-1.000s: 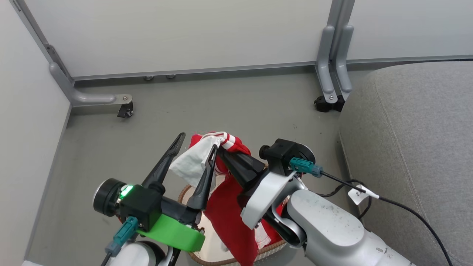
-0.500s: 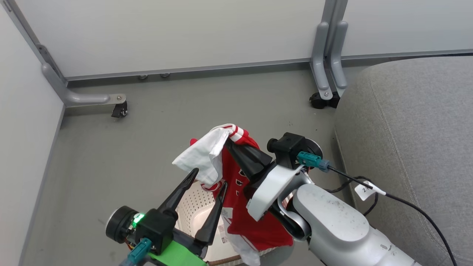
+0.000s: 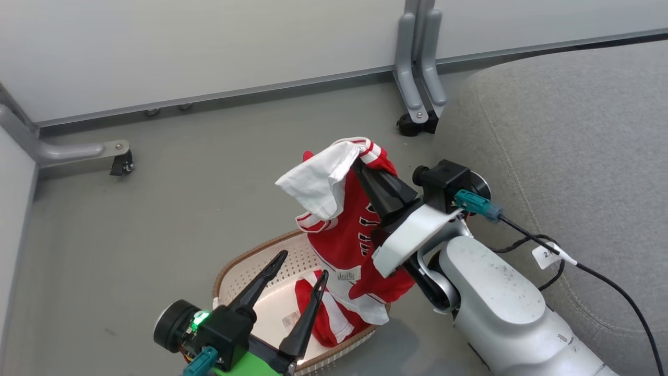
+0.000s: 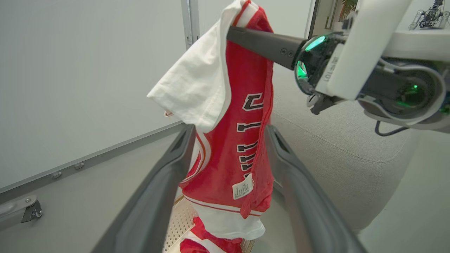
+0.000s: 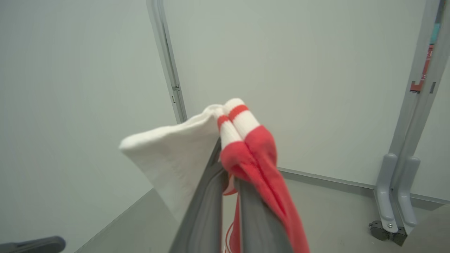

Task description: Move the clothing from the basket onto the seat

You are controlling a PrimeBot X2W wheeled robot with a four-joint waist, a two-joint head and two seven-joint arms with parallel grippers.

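My right gripper (image 3: 358, 160) is shut on the collar of a red garment with white trim (image 3: 347, 235), one piece of the clothing. It hangs in the air over the basket (image 3: 229, 267), its hem just above the rim. A second red and white garment (image 3: 323, 313) lies inside the basket. In the left wrist view the hanging garment (image 4: 242, 140) shows between my left gripper's open fingers (image 4: 230, 130), farther off. My left gripper (image 3: 304, 262) stands open over the basket's near side, holding nothing. The grey seat (image 3: 563, 130) lies to the right. The right wrist view shows the striped collar (image 5: 242, 123) pinched at my fingertips (image 5: 225, 154).
The basket stands on a grey floor (image 3: 182, 198) enclosed by pale partition panels. Their grey feet with casters stand at the back (image 3: 417, 122) and the far left (image 3: 120, 163). A black cable with a white tag (image 3: 548, 253) trails from my right wrist across the seat's edge.
My right gripper has carried the garment sideways, so it now hangs free above the basket. My left gripper has dropped away from the garment, still open. The camera has turned toward the seat.
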